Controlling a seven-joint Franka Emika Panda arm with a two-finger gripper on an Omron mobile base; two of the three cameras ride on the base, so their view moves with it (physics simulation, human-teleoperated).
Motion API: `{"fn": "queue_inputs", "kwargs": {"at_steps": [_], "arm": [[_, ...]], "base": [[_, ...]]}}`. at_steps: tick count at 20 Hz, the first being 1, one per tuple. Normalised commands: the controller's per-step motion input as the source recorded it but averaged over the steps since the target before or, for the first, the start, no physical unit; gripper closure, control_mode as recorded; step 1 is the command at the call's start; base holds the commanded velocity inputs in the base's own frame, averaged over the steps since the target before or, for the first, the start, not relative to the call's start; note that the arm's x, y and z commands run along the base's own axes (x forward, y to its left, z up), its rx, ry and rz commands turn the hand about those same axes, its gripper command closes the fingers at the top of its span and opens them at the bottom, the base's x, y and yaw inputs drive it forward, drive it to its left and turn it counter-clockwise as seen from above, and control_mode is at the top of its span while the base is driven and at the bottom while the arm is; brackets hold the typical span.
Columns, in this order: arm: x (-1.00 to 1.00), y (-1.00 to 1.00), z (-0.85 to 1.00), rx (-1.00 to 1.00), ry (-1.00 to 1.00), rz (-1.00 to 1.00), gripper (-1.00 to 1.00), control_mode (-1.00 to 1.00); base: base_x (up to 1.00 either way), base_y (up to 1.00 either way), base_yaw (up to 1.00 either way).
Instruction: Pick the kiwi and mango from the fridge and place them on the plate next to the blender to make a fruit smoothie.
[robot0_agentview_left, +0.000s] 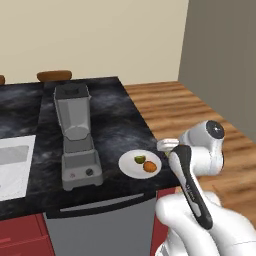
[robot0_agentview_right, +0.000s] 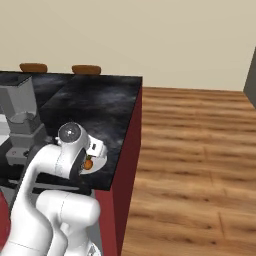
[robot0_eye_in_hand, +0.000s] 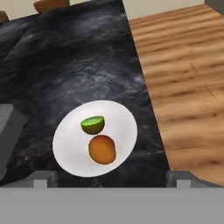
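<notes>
Resting side by side on the plate (robot0_eye_in_hand: 70, 151), the kiwi (robot0_eye_in_hand: 92, 124) and the mango (robot0_eye_in_hand: 102, 149) were touching or nearly so, close to the plate's middle. The plate sat on the counter (robot0_eye_in_hand: 83, 65) near its right edge and toward the front, just beside the blender (robot0_agentview_left: 76, 135), which stood to the plate's left.

Handling, as a judgement: both fruits appeared small, light and rounded, so either would roll if nudged. The skins looked smooth, and a grip across the widest part, fingers on opposite sides, would hold best. Firm pressure was likely to bruise the mango; the kiwi looked somewhat firmer. The plate, thin and flat, would slide on the polished counter if pushed sideways.

Appearance: the kiwi was bright green on top with a darker, brownish underside. The mango was orange with a redder shade toward one side, slightly larger than the kiwi. The plate was plain white, round, much wider than the two fruits together. The counter was black, marbled stone.

The gripper (robot0_eye_in_hand: 109, 186) hung above the plate's near rim, jaws spread wide and holding nothing; its fingertips (robot0_eye_in_hand: 40, 180) stood well apart at either side of the plate.

With both fruits on the plate, the placing step looked complete.
</notes>
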Motion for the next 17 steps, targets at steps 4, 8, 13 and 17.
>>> {"fn": "queue_inputs", "kwargs": {"at_steps": [4,8,13,17], "arm": [[-1.0,-0.33,0.99,0.01,-0.51,-0.02,-1.0,-1.0],[-1.0,-0.24,1.0,0.0,-0.45,-0.05,-1.0,-1.0],[-0.61,-0.06,1.0,0.0,-0.38,-0.01,-1.0,-1.0],[-0.21,0.06,0.3,0.0,-0.21,0.03,-1.0,-1.0]], "base": [[0.0,0.0,0.0],[0.0,0.0,0.0],[0.0,0.0,0.0],[0.0,0.0,0.0]]}}
